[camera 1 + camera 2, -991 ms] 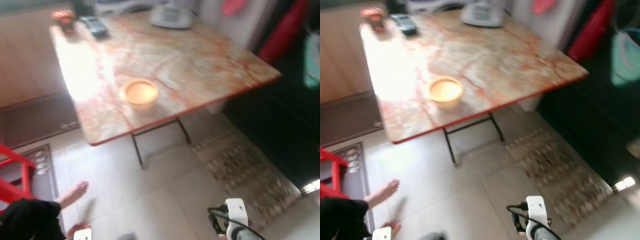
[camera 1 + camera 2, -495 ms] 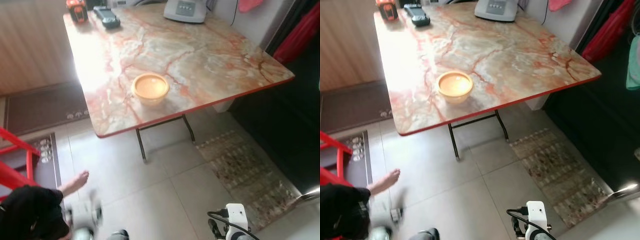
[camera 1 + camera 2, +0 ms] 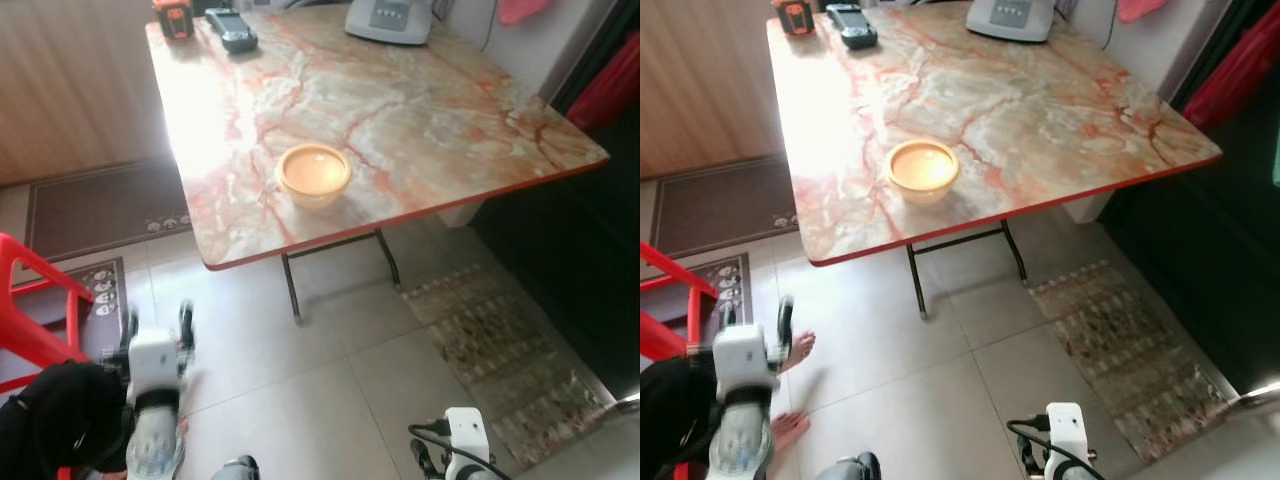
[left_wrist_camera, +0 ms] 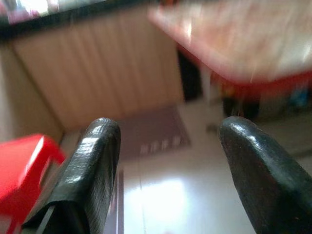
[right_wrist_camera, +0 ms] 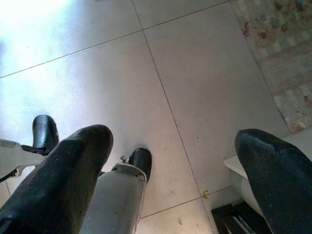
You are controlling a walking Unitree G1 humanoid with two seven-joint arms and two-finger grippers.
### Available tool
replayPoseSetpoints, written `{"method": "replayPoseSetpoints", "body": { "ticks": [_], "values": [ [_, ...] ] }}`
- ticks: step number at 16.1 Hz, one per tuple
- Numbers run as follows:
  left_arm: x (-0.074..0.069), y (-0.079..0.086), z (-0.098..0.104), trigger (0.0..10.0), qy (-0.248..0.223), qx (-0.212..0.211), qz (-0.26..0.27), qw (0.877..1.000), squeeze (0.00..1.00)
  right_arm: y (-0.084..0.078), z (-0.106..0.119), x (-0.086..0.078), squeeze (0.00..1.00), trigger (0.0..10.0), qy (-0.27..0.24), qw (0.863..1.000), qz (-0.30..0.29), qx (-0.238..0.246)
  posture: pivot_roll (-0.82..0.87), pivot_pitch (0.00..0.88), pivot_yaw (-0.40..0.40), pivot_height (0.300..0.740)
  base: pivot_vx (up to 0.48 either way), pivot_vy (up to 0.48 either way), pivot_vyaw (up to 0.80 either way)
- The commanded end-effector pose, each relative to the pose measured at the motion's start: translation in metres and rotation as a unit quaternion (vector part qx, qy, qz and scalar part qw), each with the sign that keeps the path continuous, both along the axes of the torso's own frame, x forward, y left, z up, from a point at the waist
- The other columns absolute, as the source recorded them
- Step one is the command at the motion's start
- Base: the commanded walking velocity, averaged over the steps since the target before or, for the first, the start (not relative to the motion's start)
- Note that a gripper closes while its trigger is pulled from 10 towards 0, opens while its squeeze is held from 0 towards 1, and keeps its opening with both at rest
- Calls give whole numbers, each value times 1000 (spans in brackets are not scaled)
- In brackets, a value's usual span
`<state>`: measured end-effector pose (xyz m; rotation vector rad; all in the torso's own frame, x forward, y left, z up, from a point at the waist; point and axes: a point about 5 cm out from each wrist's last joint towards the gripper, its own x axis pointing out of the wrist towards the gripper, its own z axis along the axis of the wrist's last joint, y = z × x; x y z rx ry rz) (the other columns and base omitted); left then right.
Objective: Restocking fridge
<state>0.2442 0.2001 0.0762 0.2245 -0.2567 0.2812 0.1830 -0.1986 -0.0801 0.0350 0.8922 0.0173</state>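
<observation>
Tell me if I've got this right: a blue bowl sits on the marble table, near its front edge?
Not quite. The bowl is orange, not blue, as the left eye view shows. It does sit on the marble table, near its front edge.

Left pincer (image 3: 157, 322) is raised at the robot's left, fingers spread; right pincer (image 5: 175, 161) hangs low, fingers spread.
</observation>
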Motion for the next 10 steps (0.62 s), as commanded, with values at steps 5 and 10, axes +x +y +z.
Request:
{"method": "replayPoseSetpoints", "body": {
  "ticks": [5,10],
  "values": [
    [19,-28,49,10000,-71,17,-54,996,0,-3,-6,-14,0,10000,21,1000,-3,-2,-13,149,-50,740,0,0,0],
    [28,-30,66,10000,-72,9,-62,995,0,-3,-5,-11,0,10000,17,1000,-9,-1,-7,171,-58,740,0,0,0]
  ]
}}
